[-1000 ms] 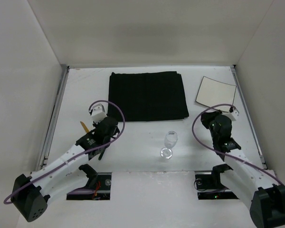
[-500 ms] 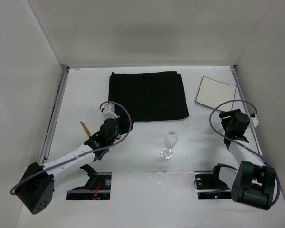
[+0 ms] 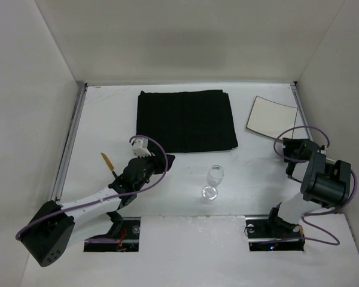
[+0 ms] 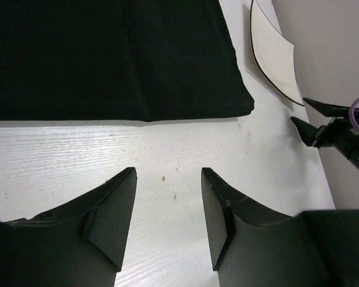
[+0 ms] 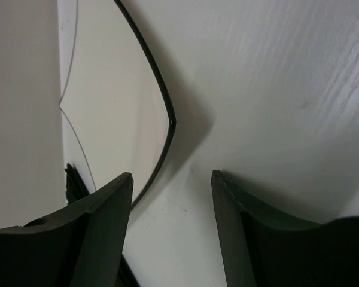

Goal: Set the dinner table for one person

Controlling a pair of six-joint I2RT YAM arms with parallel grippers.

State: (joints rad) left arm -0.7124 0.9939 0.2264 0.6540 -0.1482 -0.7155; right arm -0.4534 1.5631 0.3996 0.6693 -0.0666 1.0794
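The top view shows the whole counter (image 3: pixel 107 113), white and matte, filling the floor between the walls with a metal rail down each side. A black mat (image 3: pixel 186 119) lies at its far middle. A white plate (image 3: pixel 272 116) with a dark rim sits to the right of the mat and apart from it. Only this view shows the glass (image 3: pixel 214 176), which stands on bare counter nearer than the mat's right corner. It also shows a small orange sliver (image 3: pixel 106 160) at the left, too small to name. The left hand (image 3: pixel 164 160) is raised just off the mat's near left corner, and the right hand (image 3: pixel 285 149) is near the plate's near edge.

The left wrist view settles what the top view leaves unclear. The left hand's 2 fingers (image 4: pixel 116 203) are spread, with nothing but bare counter between them, and they aim at the mat's near edge. The plate shows at the upper right of this view. Below the plate are the dark tips of the right hand, spread and close to the plate's near corner.

The right wrist view shows the right hand's 2 fingers (image 5: pixel 107 227) parted and holding nothing. The plate's corner lies just ahead of the gap, and its rim casts a shadow on the counter. The glass does not appear here.
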